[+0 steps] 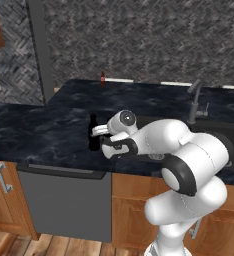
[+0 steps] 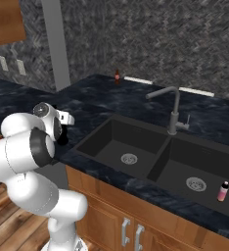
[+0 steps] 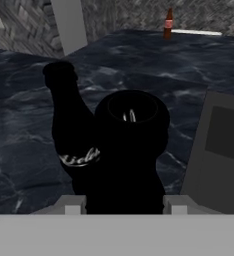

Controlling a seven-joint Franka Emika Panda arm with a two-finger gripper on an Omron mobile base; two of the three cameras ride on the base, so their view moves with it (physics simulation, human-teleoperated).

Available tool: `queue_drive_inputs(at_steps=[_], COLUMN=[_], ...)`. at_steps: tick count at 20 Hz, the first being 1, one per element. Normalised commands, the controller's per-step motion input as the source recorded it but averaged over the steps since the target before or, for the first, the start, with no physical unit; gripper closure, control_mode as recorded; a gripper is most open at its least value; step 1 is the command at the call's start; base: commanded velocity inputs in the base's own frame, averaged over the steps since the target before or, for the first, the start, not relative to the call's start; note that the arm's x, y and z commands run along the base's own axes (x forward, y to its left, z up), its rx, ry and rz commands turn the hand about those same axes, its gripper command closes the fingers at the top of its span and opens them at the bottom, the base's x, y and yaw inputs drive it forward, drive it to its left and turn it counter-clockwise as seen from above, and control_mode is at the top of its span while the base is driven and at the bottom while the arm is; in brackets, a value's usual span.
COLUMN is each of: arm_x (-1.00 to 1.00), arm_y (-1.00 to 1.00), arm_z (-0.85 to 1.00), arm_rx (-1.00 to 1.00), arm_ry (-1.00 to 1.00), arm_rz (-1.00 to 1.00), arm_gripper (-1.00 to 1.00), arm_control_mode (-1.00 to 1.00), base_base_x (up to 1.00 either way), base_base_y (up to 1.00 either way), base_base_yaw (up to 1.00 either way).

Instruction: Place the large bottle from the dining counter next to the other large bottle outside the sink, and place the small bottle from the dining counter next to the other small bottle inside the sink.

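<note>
Bottles crowd the hand view: a black large bottle (image 3: 131, 150) stands between the jaws, which are closed on its body, mouth open toward the camera, with a second black bottle (image 3: 69, 125) just beside it, left of the sink (image 2: 150, 152) on the counter (image 1: 39, 135). Far behind, the small bottle (image 3: 168, 24), amber with a red label, stands upright. Inside the sink's right basin stands the pale pinkish other small bottle (image 2: 223, 191).
</note>
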Motion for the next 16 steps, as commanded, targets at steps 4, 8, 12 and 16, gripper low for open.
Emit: queue_drive_inputs(at_steps=[4, 8, 12, 16], arm_x=[0.01, 0.00, 0.00, 0.00], arm_y=[0.04, 0.08, 0.08, 0.07], arm_z=[-0.18, -0.24, -0.26, -0.24], arm_rx=[0.00, 0.00, 0.00, 0.00], arm_ry=[0.00, 0.00, -0.01, -0.01], arm_rz=[0.00, 0.00, 0.00, 0.00], arm_gripper=[1.00, 1.00, 1.00, 1.00], arm_control_mode=[-1.00, -1.00, -1.00, -1.00], base_base_x=[0.00, 0.00, 0.00, 0.00], base_base_y=[0.00, 0.00, 0.00, 0.00], base_base_yaw=[0.00, 0.00, 0.00, 0.00])
